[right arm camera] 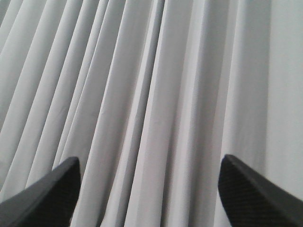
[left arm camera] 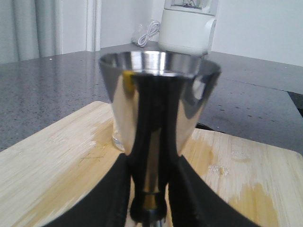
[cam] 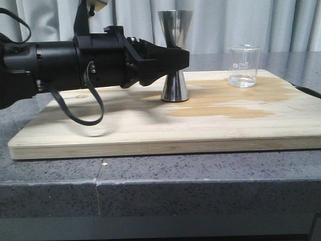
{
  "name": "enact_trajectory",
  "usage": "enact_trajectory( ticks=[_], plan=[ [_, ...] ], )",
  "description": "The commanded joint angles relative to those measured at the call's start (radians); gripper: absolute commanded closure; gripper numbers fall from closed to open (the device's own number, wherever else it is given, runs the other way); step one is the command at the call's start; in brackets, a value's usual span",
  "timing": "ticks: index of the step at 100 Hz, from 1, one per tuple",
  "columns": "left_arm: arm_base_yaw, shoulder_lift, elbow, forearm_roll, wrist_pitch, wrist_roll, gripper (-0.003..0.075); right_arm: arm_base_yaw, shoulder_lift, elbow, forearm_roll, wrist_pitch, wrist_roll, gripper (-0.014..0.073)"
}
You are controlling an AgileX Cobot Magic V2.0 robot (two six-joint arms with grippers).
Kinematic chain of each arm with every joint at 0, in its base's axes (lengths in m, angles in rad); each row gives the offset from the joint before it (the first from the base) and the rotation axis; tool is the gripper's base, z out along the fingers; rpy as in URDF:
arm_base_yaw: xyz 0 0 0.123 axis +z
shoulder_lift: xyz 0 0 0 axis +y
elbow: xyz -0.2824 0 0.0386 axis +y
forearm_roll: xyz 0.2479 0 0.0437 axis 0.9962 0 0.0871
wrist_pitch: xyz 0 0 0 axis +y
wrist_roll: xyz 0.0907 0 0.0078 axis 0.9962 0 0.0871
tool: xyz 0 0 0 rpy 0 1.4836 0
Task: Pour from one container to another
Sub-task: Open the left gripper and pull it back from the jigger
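The steel jigger (cam: 175, 55) stands upright on the wooden board (cam: 125, 130), left of the clear glass beaker (cam: 245, 66), which holds a little clear liquid. My left gripper (cam: 181, 57) reaches in from the left and is opening around the jigger just above its narrow waist. In the left wrist view the jigger (left arm camera: 158, 90) fills the middle, with the black fingers (left arm camera: 116, 194) on both sides, near its waist. An edge of the beaker (left arm camera: 118, 142) shows behind it. My right gripper (right arm camera: 149, 189) is open, holds nothing and faces the curtain; it is out of the front view.
Wet, darker patches (cam: 220, 110) spread over the board between the jigger and the beaker. The board lies on a grey speckled counter (cam: 150, 175). A white appliance (left arm camera: 187, 28) with a cable stands far back on the counter. A black cable loop (cam: 85, 113) hangs under my left arm.
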Motion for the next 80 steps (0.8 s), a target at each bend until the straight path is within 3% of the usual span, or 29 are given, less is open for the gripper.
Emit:
enact_trajectory(
  ticks=[1, 46, 80],
  plan=[
    [0.003, -0.044, -0.025, -0.025, -0.102, 0.003, 0.0526, -0.007, -0.028, -0.031, 0.007, -0.069, 0.001, 0.0053],
    [0.003, -0.044, -0.025, -0.018, -0.111, 0.003, 0.0268, -0.007, -0.028, -0.031, 0.007, -0.069, 0.001, 0.0053],
    [0.005, -0.044, -0.025, 0.015, -0.107, 0.003, 0.0244, -0.007, -0.028, -0.031, 0.007, -0.069, 0.001, 0.0053]
  ],
)
